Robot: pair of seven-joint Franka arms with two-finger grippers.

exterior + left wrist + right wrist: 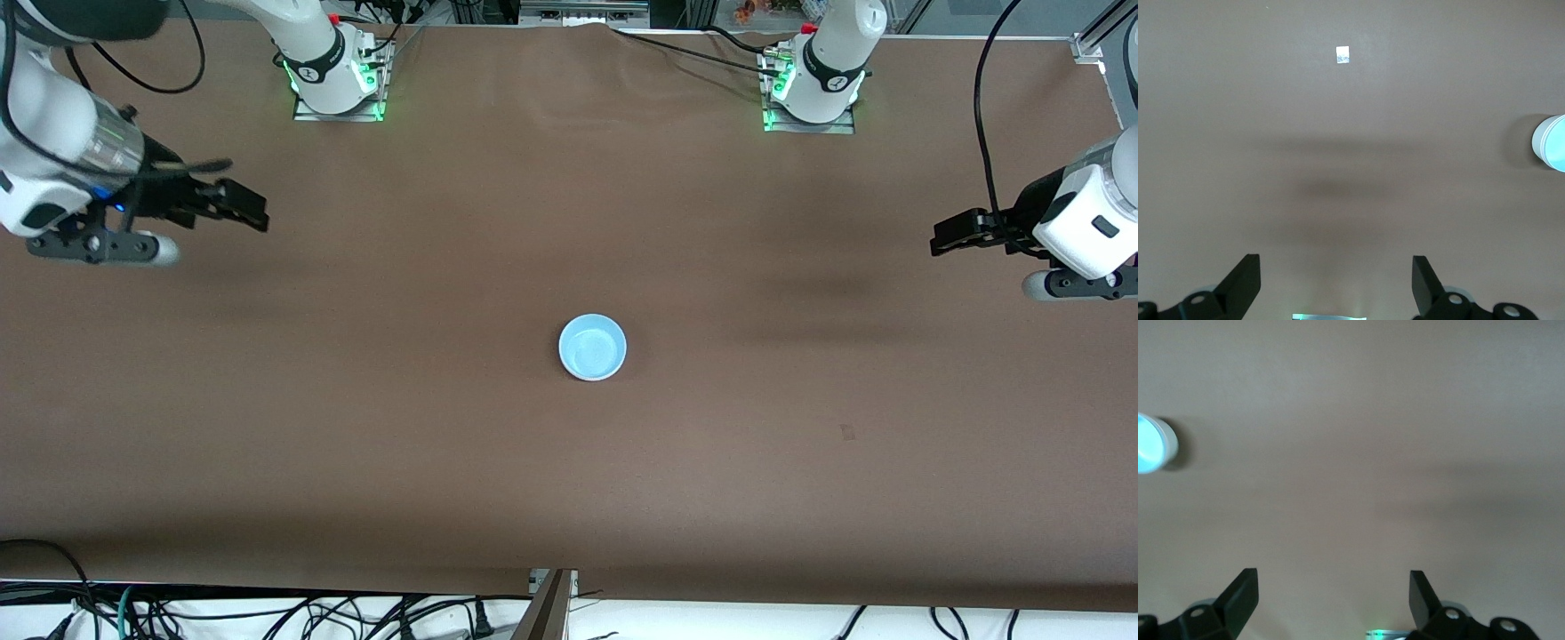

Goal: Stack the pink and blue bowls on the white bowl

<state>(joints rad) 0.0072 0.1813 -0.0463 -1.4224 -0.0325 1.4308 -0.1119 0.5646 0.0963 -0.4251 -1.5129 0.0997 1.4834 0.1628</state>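
A light blue bowl (592, 347) stands upright in the middle of the brown table. A whitish outer wall shows below its rim in the left wrist view, which looks like the white bowl (1541, 139) holding it. The pink bowl is hidden. The blue bowl (1147, 444) also shows at the edge of the right wrist view. My left gripper (944, 238) hangs open and empty over the left arm's end of the table, well away from the bowls. Over the right arm's end, my right gripper (252, 210) is open and empty too. Bare table lies between each pair of fingers.
The two arm bases (338, 84) (813, 93) stand along the table edge farthest from the front camera. A small pale tag (1343, 55) lies flat on the cloth toward the left arm's end. Cables (267, 613) hang below the nearest edge.
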